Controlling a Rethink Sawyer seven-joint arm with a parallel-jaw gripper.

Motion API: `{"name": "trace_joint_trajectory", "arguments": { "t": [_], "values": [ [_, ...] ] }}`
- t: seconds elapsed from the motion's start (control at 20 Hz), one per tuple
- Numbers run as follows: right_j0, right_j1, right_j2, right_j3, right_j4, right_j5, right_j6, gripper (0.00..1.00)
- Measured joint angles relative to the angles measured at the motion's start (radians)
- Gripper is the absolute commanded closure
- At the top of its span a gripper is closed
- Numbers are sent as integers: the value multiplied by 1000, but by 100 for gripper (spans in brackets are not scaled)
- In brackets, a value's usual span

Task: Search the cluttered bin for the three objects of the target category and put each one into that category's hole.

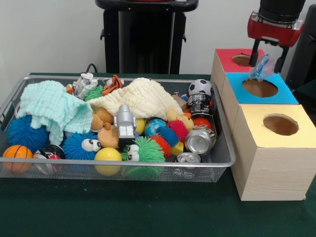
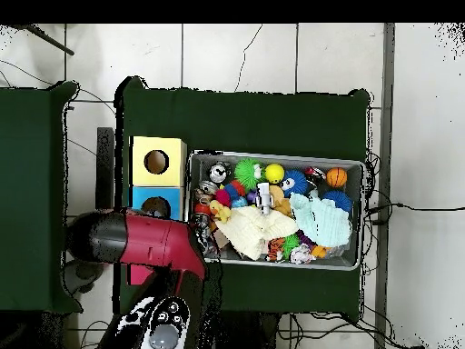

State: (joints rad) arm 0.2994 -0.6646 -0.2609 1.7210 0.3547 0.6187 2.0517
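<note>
Fingers on the red gripper (image 1: 267, 60) are pinched on a small light-blue crinkly item (image 1: 260, 67), held in the air just above the round hole of the blue-topped box (image 1: 260, 88). That box sits in the middle of a row of three wooden boxes on the green table (image 1: 123, 207), with the red-topped box (image 1: 236, 59) behind it and the yellow-topped box (image 1: 279, 126) in front, each with one hole on top. I can't make out what the held item is beyond pale blue and wrinkled.

Beside the boxes stands the wire mesh bin (image 1: 212, 163), crammed full. A mint cloth (image 1: 49, 106) and a cream cloth (image 1: 140, 98) lie draped over the pile. Around them I see a small soccer ball (image 1: 200, 87), a dark drink can (image 1: 200, 104) upright below it, and a silver can (image 1: 197, 140) on its side near the corner closest to the boxes. A green spiky ball with eyes (image 1: 143, 150), a yellow ball (image 1: 108, 155), a blue spiky ball with eyes (image 1: 81, 144) and a basketball (image 1: 16, 154) sit along the front, with a grey toy robot (image 1: 125, 123) behind them.

From overhead, the red arm (image 2: 145, 241) covers the red-topped box, reaching to the blue one.
</note>
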Motion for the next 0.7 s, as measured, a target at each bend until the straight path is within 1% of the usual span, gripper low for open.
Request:
{"name": "trace_joint_trajectory", "arguments": {
  "t": [0.2, 0.4, 0.6, 0.7],
  "values": [
    [-1, 0, -2, -19, 0, 13, 0, 0],
    [-9, 0, -7, -44, -1, 47, 0, 0],
    [-30, 0, -13, -82, -1, 104, 0, 0],
    [-35, 0, -13, -86, -1, 109, 0, 0]
  ]
}}
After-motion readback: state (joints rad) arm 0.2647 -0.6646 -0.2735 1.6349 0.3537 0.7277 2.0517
